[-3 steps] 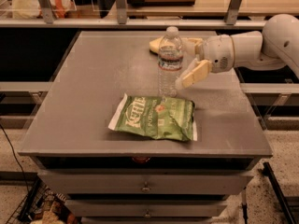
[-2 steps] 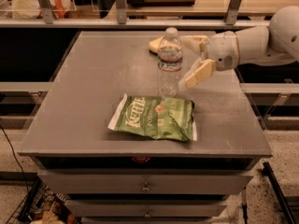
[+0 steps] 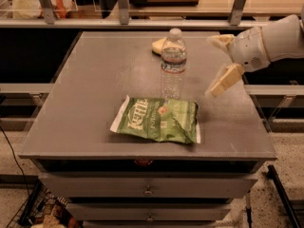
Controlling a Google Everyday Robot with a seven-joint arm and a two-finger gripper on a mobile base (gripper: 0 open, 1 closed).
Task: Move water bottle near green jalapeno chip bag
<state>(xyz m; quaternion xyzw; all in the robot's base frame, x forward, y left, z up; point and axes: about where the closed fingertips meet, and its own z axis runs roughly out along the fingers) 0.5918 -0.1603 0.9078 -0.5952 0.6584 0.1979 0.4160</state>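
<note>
The water bottle [image 3: 173, 63], clear and ribbed with a white cap, stands upright on the grey table [image 3: 95, 94], just behind the green jalapeno chip bag [image 3: 159, 119]. The bag lies flat near the table's front edge with its white lettering up. My gripper [image 3: 219, 64] is to the right of the bottle, well apart from it, with its pale fingers [image 3: 223, 80] spread and nothing between them. The white arm reaches in from the right edge.
A yellow sponge [image 3: 158, 45] lies on the table behind the bottle. Drawers [image 3: 147, 190] sit under the table top. A shelf rail with metal posts [image 3: 123, 4] runs along the back. A cart stands at lower left.
My gripper has drawn back from the bottle to the right. The bottle stays upright behind the chip bag.
</note>
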